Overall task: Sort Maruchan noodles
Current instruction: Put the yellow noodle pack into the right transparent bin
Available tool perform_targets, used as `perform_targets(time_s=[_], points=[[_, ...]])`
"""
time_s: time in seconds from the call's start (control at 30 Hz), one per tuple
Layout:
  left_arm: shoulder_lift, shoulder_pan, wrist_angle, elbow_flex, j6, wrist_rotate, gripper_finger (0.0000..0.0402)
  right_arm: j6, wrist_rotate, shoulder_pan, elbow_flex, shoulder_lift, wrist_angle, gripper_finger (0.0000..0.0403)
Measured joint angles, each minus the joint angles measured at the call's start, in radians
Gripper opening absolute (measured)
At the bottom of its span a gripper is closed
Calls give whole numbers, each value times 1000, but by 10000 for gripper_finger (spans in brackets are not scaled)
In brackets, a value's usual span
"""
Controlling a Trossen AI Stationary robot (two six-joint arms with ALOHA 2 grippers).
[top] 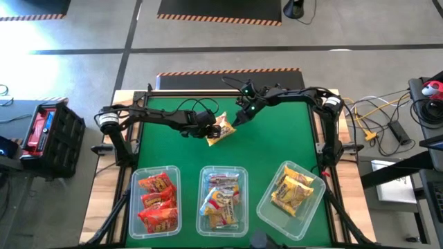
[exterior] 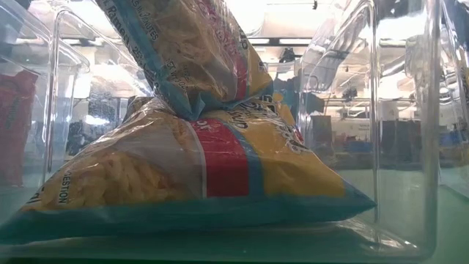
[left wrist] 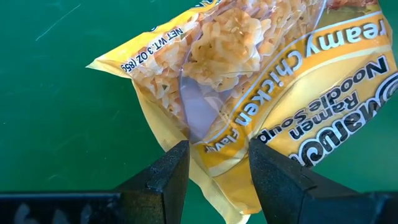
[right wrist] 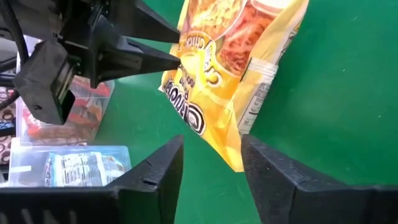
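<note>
One yellow Maruchan noodle packet hangs over the middle of the green table, with my left gripper shut on it from the left. In the left wrist view the packet fans out beyond that gripper. My right gripper comes from the far right and stands open. Its fingers flank the packet's lower corner in the right wrist view. Other noodle packets lie sorted in three clear tubs along the near edge. My left gripper pinches the packet's side edge between its two fingers, coming from the table's left and slanting down. The packet is tilted and lifted clear of the table, most of it beyond the fingers. My right gripper's fingers flank the hanging corner; whether either finger touches it I cannot tell.
At the near edge stand a left tub of red-orange packets, a middle tub of yellow-pink packets and a right tub of yellow ones. The low view looks through a tub wall at stacked packets. Bare green mat lies behind the tubs.
</note>
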Motion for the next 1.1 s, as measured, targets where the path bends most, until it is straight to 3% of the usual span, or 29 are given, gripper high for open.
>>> perform_targets(time_s=[0.1, 0.23, 0.47, 0.73, 1.1], points=[[0, 0, 0, 0, 0, 0, 146, 8, 1, 0, 0, 0, 5, 137], [0, 0, 2, 0, 0, 0, 146, 13, 1, -2, 0, 0, 30, 146], [0, 0, 3, 0, -4, 0, 146, 5, 14, -2, 0, 0, 69, 213], [0, -1, 2, 0, -5, 20, 146, 10, 134, 3, 1, 8, 109, 275], [0, -2, 2, 0, -15, 27, 146, 86, 133, 43, 1, 66, 226, 279]])
